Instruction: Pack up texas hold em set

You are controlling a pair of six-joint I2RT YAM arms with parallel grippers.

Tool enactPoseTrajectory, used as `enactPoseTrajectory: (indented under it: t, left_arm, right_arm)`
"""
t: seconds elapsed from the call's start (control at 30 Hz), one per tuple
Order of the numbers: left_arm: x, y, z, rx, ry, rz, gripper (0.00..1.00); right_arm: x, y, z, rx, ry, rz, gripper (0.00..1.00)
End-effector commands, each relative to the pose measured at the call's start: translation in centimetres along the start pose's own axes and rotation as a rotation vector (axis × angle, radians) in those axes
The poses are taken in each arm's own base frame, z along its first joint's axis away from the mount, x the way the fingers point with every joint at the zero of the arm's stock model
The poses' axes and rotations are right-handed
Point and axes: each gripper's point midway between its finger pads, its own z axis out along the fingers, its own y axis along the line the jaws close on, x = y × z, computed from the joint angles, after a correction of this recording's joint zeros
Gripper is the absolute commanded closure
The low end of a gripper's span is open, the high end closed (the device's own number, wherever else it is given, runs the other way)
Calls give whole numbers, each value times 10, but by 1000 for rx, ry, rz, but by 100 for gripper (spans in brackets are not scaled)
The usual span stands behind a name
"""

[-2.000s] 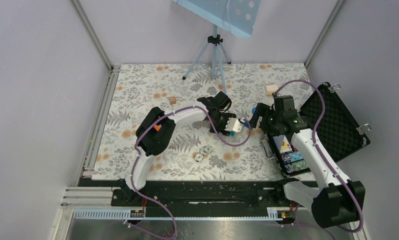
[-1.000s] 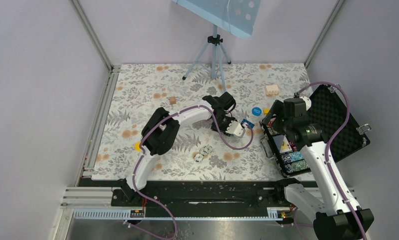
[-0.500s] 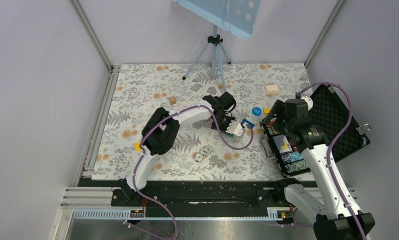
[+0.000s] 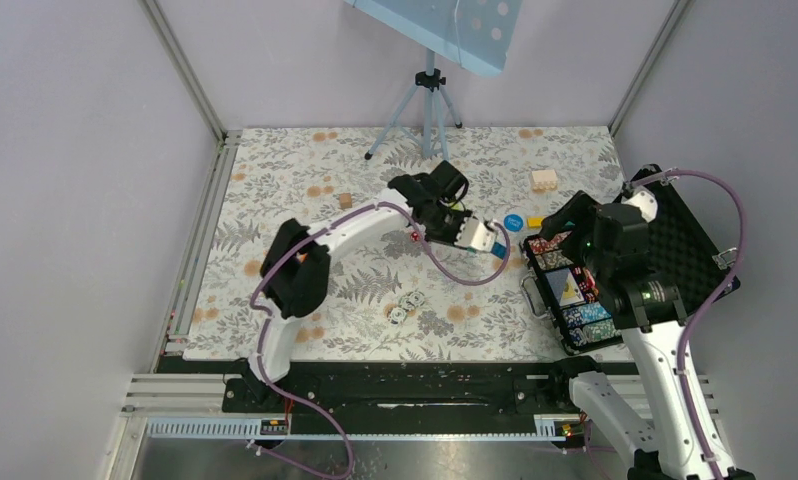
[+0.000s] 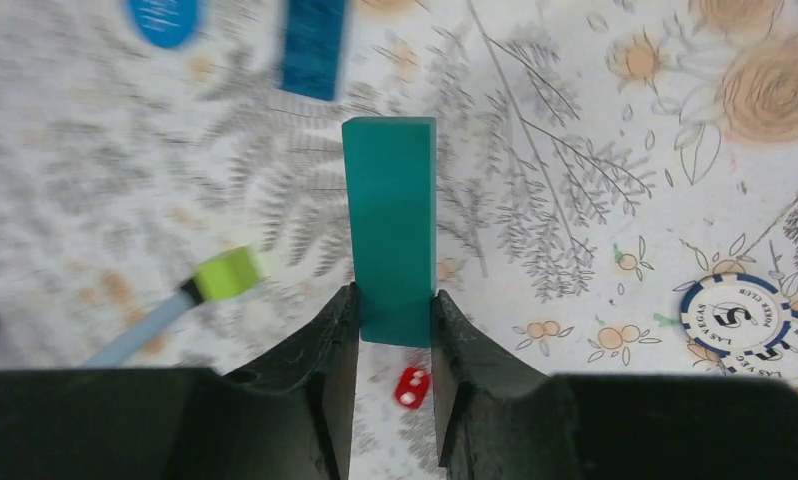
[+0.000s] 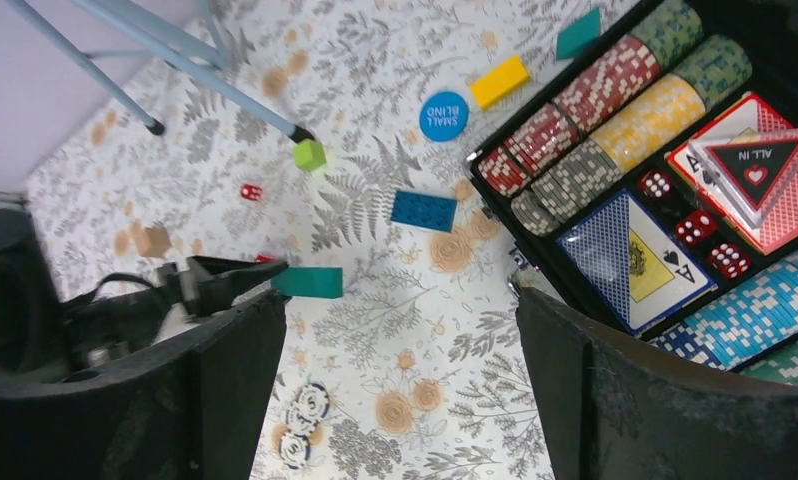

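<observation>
Left hand [image 5: 395, 310]: narrow, clamped on the near end of a teal brick [image 5: 389, 210]. The brick sticks straight out past the fingertips, above the floral surface [image 4: 275, 180]. A red die [image 5: 411, 385] lies on the surface below the fingers.

Right hand [image 6: 395, 310]: spread wide, nothing between the fingers. It hangs above the surface, at the left edge of the case.

Poker case [image 4: 690, 230]: black, open, at the right edge of the surface. The lid is laid back to the right, with its egg-crate foam showing.
- Tray holds rows of poker chips [image 6: 615, 75] in red, yellow, green, grey and light blue.
- A deck of cards [image 6: 640, 262] sits face up, ace of spades on top.
- Several red dice [image 6: 695, 228] sit in a slot beside the deck.
- A clear triangular "ALL IN" marker [image 6: 760, 172] rests on a red card box.

Loose on the surface, left of the case:
- Round blue "SMALL BLIND" disc [image 6: 443, 115], with a yellow brick [image 6: 500, 82] just beside it.
- Blue brick [image 6: 423, 211] near the case's corner.
- Second red die [image 6: 251, 191], farther left.
- Lime-green cube [image 6: 310, 154] at the foot of a tripod leg [image 6: 225, 95].
- Blue-and-white chips [image 5: 740, 315] marked 5, overlapping, well apart from the case.
</observation>
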Motion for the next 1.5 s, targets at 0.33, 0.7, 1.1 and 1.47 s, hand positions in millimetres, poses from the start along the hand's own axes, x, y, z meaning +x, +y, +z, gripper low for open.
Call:
enactPoseTrajectory:
  t: [0.33, 0.7, 1.1, 1.47]
  left_arm:
    - [-114, 1, -160, -303, -406, -2, 100]
    - [-122, -8, -159, -283, -452, -2, 100]
    - [-121, 4, -157, -305, -437, -5, 100]
    - [-122, 6, -159, -315, -434, -6, 100]
  right_arm:
    - [6, 92, -25, -464, 152, -32, 10]
    - [36, 143, -28, -763, 393, -6, 19]
    - [68, 138, -13, -727, 532, -36, 26]
    - [73, 143, -9, -731, 557, -34, 50]
